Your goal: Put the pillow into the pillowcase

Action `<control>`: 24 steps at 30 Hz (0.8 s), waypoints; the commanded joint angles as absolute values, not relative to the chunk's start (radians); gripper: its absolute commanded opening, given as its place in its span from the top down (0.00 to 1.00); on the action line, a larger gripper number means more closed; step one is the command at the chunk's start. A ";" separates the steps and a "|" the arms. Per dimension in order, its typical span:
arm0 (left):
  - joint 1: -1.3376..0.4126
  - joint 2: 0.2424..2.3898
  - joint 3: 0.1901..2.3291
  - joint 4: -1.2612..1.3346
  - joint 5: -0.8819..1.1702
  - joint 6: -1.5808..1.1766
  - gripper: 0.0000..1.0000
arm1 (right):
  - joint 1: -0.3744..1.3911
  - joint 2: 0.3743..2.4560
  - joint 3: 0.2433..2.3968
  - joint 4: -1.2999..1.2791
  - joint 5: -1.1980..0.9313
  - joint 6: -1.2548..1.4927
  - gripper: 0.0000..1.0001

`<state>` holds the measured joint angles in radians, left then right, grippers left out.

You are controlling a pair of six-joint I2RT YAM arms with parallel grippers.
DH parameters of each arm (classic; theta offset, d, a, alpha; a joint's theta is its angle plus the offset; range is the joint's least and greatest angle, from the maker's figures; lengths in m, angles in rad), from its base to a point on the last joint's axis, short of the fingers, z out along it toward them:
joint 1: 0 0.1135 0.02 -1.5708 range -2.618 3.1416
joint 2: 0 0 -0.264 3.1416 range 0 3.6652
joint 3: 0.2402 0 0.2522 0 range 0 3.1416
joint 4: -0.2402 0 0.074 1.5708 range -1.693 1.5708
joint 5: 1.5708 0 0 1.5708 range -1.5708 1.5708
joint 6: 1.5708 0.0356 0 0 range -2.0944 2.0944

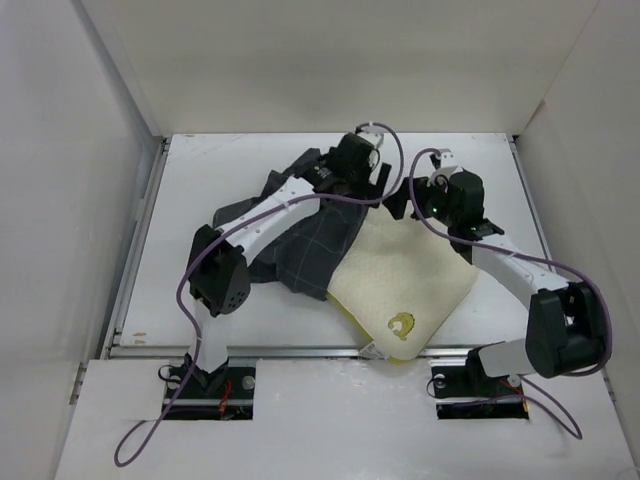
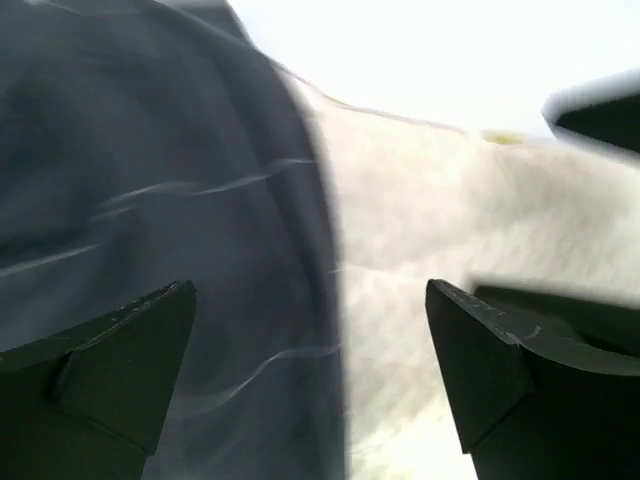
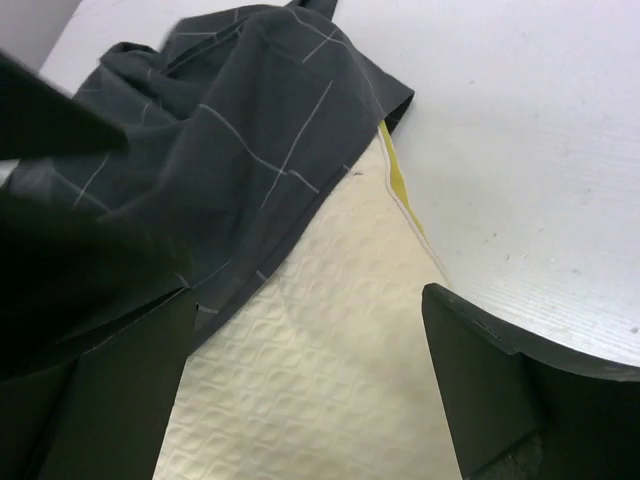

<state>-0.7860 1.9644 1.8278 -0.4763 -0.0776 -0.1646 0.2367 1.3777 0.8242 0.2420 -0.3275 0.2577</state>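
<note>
The cream-yellow pillow (image 1: 405, 280) lies diagonally mid-table, its near corner with a greenish mark (image 1: 400, 323) at the front edge. The dark grid-patterned pillowcase (image 1: 310, 240) is bunched over the pillow's far left end and covers that part. My left gripper (image 1: 372, 178) hovers open over the back of the pillowcase. In the left wrist view its fingers (image 2: 130, 350) straddle the line where pillowcase (image 2: 150, 200) meets pillow (image 2: 430, 220). My right gripper (image 1: 408, 203) is open just above the pillow's far edge, over quilted pillow (image 3: 320, 370) beside the pillowcase hem (image 3: 220, 130).
White walls enclose the white table (image 1: 490, 190) on the left, back and right. A metal rail (image 1: 250, 350) runs along the front edge. Purple cables loop off both arms. Bare table (image 3: 520, 150) shows to the right of the pillow.
</note>
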 commanded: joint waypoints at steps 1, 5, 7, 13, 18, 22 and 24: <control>-0.749 1.946 1.950 -0.466 -0.245 -0.175 0.00 | 0.252 1.376 0.907 0.178 -0.308 0.242 0.00; -0.700 2.035 2.063 -0.526 -0.272 -0.175 0.00 | 0.252 1.410 0.948 0.108 -0.239 0.229 0.00; -0.687 2.060 2.097 -0.499 -0.261 -0.141 0.00 | 0.252 1.423 0.960 0.092 -0.229 0.216 0.00; -0.666 2.253 2.294 -0.431 -0.178 -0.049 0.00 | 0.252 1.518 1.041 0.042 -0.279 0.141 0.00; -0.666 2.416 2.428 -0.328 -0.166 -0.028 0.00 | 0.252 1.600 1.092 0.028 -0.256 0.080 0.00; -0.666 2.511 2.464 -0.259 -0.215 -0.015 0.00 | 0.252 1.658 1.115 0.015 -0.253 0.043 0.00; -0.666 2.554 2.473 -0.247 -0.247 -0.006 0.00 | 0.252 1.683 1.115 0.015 -0.282 0.034 0.00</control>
<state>-0.6659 2.5526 2.4138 -0.3267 -0.2016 -0.0406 0.2436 1.6638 1.0653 0.0048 -0.2577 0.0738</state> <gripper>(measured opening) 0.997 0.998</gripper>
